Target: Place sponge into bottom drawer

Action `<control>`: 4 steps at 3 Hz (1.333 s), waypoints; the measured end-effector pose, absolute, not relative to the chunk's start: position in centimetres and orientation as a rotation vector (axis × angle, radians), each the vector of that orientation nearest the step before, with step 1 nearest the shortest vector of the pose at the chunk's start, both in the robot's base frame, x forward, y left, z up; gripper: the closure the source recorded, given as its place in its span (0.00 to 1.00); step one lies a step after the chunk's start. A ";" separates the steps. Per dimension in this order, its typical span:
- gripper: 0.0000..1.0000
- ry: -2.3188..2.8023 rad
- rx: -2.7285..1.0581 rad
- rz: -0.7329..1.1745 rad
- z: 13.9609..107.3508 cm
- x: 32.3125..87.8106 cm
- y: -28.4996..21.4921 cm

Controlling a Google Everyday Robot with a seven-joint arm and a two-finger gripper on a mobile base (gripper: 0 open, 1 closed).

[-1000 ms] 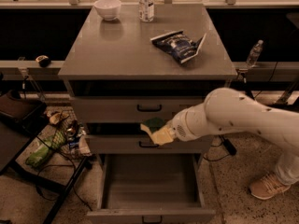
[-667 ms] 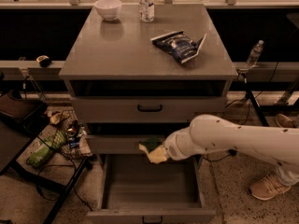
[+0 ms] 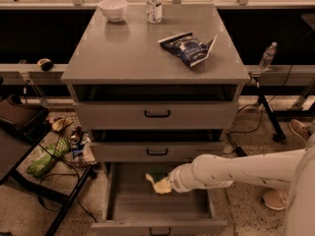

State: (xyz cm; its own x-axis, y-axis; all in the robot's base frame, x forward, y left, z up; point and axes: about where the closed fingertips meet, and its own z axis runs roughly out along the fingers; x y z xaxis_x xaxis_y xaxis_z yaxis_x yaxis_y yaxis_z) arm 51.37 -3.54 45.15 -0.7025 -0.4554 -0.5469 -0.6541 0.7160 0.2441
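The bottom drawer (image 3: 123, 208) of the grey cabinet is pulled open, its grey inside showing. My gripper (image 3: 167, 183) reaches in from the right on a white arm and is over the open drawer, just below the middle drawer's front. It is shut on the sponge (image 3: 158, 180), which shows a dark green face on top and pale yellow foam below. The sponge hangs above the drawer floor, near the drawer's back middle.
On the cabinet top are a dark blue snack bag (image 3: 189, 47), a white bowl (image 3: 112, 9) and a white can (image 3: 153, 3). Two shallower drawers (image 3: 157, 114) above are closed. Clutter and a black stand (image 3: 54, 156) sit at the left; a shoe (image 3: 300, 129) at the right.
My arm has moved down and left with the sponge, from in front of the middle drawer to inside the opening of the bottom drawer.
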 end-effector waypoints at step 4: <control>1.00 2.444 -0.966 0.707 31.2 54.4 -4.3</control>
State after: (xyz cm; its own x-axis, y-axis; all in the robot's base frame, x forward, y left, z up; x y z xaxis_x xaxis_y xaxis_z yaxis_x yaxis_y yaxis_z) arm 54.45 -4.32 31.16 -0.6718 -0.5038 -0.5430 -0.7159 0.6298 0.3015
